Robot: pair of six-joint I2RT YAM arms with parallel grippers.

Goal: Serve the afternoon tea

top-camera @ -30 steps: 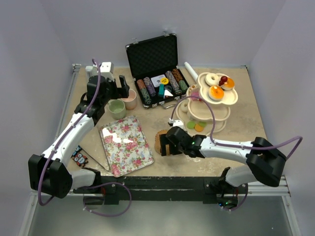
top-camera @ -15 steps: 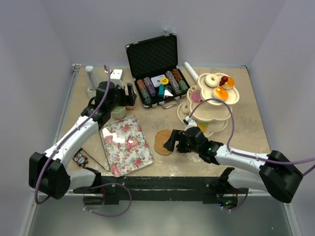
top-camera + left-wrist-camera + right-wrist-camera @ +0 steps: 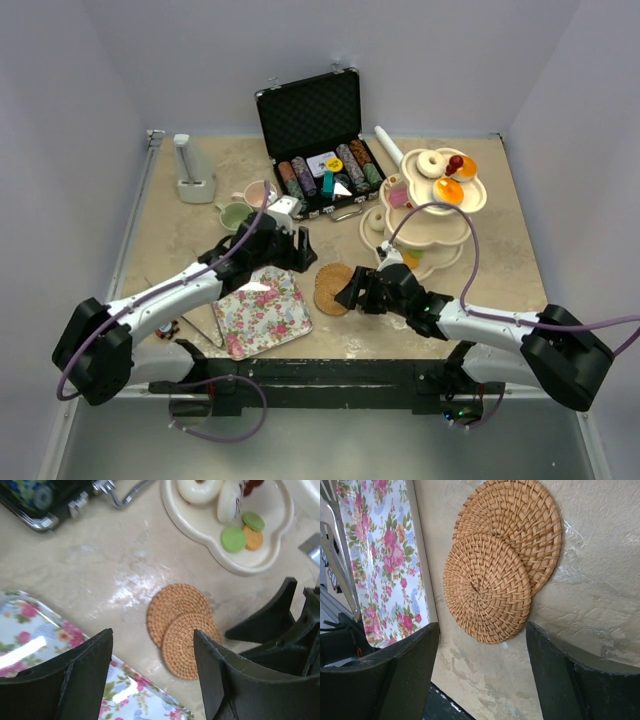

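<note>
Desk (image 3: 500, 270) is seen from above, with both arms reaching inward to the centre. An open black poker chip case (image 3: 310, 115) is set at the far edge. The cream three-tier stand (image 3: 452, 228) is placed just right of the case, upright. A floral tray (image 3: 262, 312) is laid flat near the front, left of centre. The left fingers (image 3: 295, 248) are held above the tray's far corner, spread apart, nothing gripped. The right fingers (image 3: 350, 293) are held low just beside two overlapping woven coasters (image 3: 332, 287), also spread apart, nothing gripped. The green cup (image 3: 236, 216) and pink cup (image 3: 258, 193) are stood on the desk just left of the case, close together. A donut (image 3: 431, 162) is seen on the top tier with small cakes beside it. Green and orange macarons (image 3: 234, 539) are seen on the bottom tier.
</note>
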